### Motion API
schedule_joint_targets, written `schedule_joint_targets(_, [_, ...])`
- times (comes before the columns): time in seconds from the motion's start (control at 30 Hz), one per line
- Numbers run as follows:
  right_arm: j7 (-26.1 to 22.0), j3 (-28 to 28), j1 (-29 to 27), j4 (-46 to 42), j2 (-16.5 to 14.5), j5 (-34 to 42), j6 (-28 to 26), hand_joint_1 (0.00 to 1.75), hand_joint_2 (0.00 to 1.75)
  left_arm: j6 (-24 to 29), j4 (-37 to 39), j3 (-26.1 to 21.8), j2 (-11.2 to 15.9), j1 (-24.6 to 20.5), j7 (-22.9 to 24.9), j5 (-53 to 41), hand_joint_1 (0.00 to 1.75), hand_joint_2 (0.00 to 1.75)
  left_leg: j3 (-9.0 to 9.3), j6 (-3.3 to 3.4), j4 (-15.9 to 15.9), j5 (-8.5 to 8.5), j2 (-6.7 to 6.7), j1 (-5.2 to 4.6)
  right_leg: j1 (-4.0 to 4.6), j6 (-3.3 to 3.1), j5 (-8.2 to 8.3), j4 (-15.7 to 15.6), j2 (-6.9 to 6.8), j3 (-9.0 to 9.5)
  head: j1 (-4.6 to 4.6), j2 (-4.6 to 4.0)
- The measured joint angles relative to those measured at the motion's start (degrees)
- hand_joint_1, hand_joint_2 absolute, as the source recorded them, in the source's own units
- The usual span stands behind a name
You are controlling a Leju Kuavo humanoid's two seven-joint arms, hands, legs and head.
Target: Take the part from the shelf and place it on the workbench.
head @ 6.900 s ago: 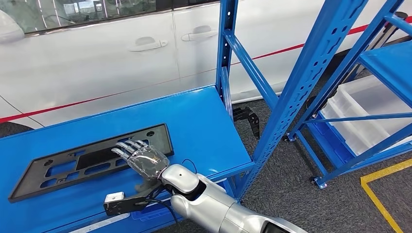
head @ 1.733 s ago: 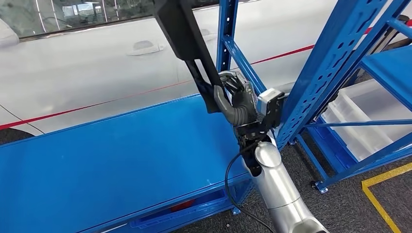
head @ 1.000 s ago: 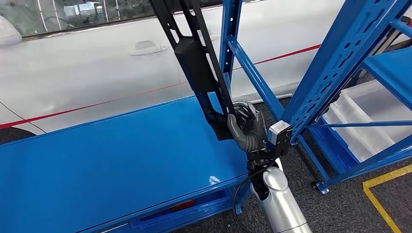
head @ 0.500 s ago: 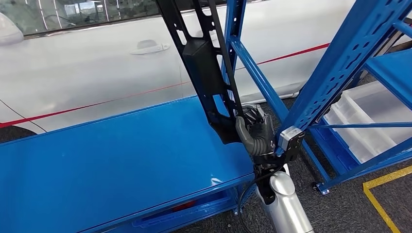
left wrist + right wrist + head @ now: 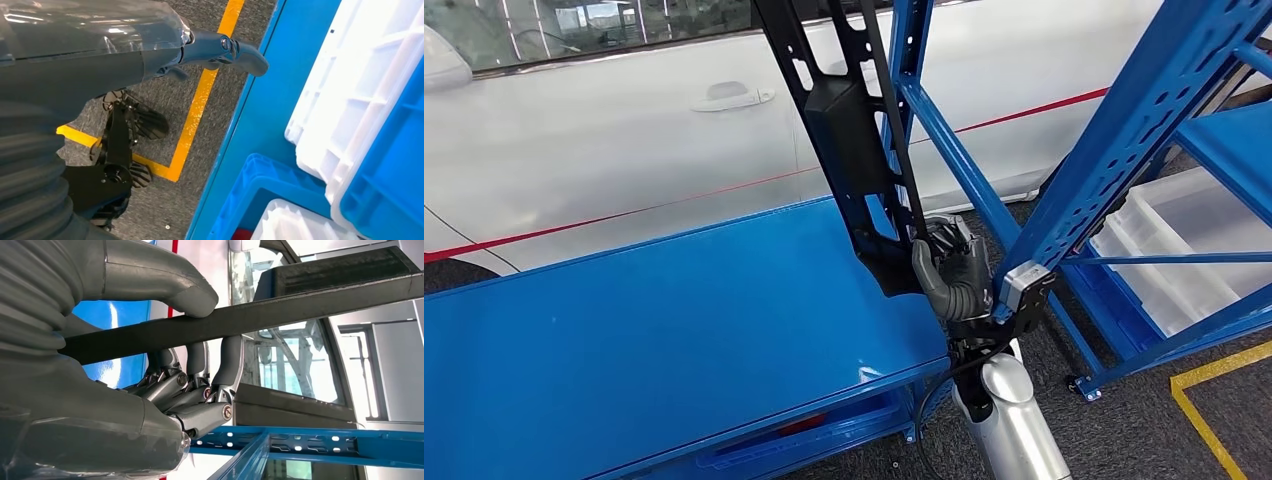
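Observation:
The part is a long flat black plastic panel [image 5: 844, 130] with cut-outs. It stands nearly upright over the right end of the blue shelf board [image 5: 654, 320]. My right hand [image 5: 949, 275] grips its lower end, thumb on one face and fingers on the other. In the right wrist view the panel [image 5: 280, 310] runs edge-on between the thumb [image 5: 165, 287] and the curled fingers [image 5: 200, 390]. My left hand [image 5: 150, 47] hangs beside the floor with nothing in it; one finger sticks out straight.
Blue rack uprights and braces [image 5: 1114, 130] stand close to the right of the panel. White bins [image 5: 1174, 240] sit on a low rack at the right. A white car [image 5: 624, 130] is behind the shelf. Blue and white crates [image 5: 360, 125] lie near my left hand.
Earlier the panel lay flat on the shelf under my right hand. Now it is lifted and upright, and over the last second hand and panel have drifted slightly right and down.

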State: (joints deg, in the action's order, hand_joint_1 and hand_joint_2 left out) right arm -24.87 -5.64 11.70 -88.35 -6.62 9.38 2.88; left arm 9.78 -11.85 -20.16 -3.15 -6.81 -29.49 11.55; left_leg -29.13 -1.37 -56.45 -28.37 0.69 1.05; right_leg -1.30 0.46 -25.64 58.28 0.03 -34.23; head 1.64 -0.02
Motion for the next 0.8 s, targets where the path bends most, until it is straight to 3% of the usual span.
schedule_joint_targets(0.2, [0.77,0.20,0.01,-0.07,-0.03,0.03,-0.02,1.66,1.75,0.61,0.00,0.18,0.04,-0.58,0.04,-0.44,0.00,1.75,-0.16,0.27,-0.34,-0.13,0.02,-0.08,-0.24,0.32,0.08,-0.09,-0.02,0.01,0.00,0.00])
schedule_joint_targets(0.37, [0.81,0.25,0.52,0.11,-0.13,-0.09,0.02,1.66,1.75,2.76,0.00,0.63,0.35,-0.69,1.32,-1.35,0.00,1.75,-0.54,0.99,-0.84,-0.12,0.05,-0.28,-0.57,1.17,0.44,-0.23,0.00,0.01,0.00,0.00])
schedule_joint_targets(0.43, [0.86,0.29,0.91,0.23,-0.17,-0.04,0.05,1.66,1.75,3.49,0.00,0.66,0.47,-0.71,1.73,-1.33,0.00,1.75,-0.42,1.65,-0.22,0.57,-0.12,-0.10,-0.58,1.65,0.23,-0.07,0.06,-0.13,-0.01,0.00])
schedule_joint_targets(0.5, [0.97,0.35,1.31,0.47,-0.17,0.05,0.08,1.66,1.75,3.74,0.00,0.66,0.50,-0.72,2.02,-1.27,0.00,1.75,-0.39,2.34,0.52,1.35,-0.41,0.13,-0.50,1.74,-2.37,3.31,0.08,-1.60,-0.02,0.00])
schedule_joint_targets(0.57, [1.09,0.37,1.51,0.84,-0.17,0.18,0.13,1.66,1.75,3.80,0.00,0.66,0.52,-0.72,2.19,-1.20,0.00,1.75,-0.73,2.64,0.49,1.61,-0.55,0.02,-0.47,1.69,-6.37,10.78,0.07,-4.75,-0.01,0.00])
schedule_joint_targets(0.6, [1.14,0.39,1.51,1.04,-0.17,0.26,0.15,1.66,1.75,3.81,0.00,0.66,0.53,-0.71,2.26,-1.13,0.00,1.75,-0.94,2.66,0.33,1.63,-0.54,-0.03,-0.47,1.73,-7.55,14.22,0.06,-6.17,-0.02,0.00])
schedule_joint_targets(0.63, [1.18,0.40,1.49,1.23,-0.17,0.33,0.17,1.66,1.75,3.81,0.00,0.66,0.54,-0.68,2.31,-1.03,0.00,1.75,-1.12,2.66,0.12,1.62,-0.52,-0.06,-0.49,1.75,-7.59,15.93,0.05,-6.80,-0.02,0.00])
schedule_joint_targets(0.67, [1.22,0.42,1.49,1.38,-0.17,0.43,0.20,1.66,1.75,3.84,0.00,0.65,0.55,-0.66,2.37,-0.94,0.00,1.75,-1.29,2.60,-0.14,1.59,-0.46,-0.06,-0.53,1.72,-6.53,15.45,0.03,-6.40,-0.02,0.00])
schedule_joint_targets(0.73, [1.28,0.44,1.52,1.52,-0.18,0.66,0.39,1.66,1.75,3.98,0.00,0.64,0.55,-0.63,2.54,-0.76,0.00,1.75,-1.53,2.29,-0.73,1.38,-0.30,-0.03,-0.57,1.48,-2.94,9.01,0.01,-3.01,-0.02,0.00])
schedule_joint_targets(0.8, [1.38,0.39,1.55,1.52,-0.28,0.81,0.90,1.66,1.75,4.40,0.01,0.63,0.60,-0.66,2.80,-0.57,0.00,1.75,-1.96,1.66,-1.30,1.17,-0.21,-0.16,-0.30,1.05,-1.34,3.19,0.06,0.01,-0.01,0.00])
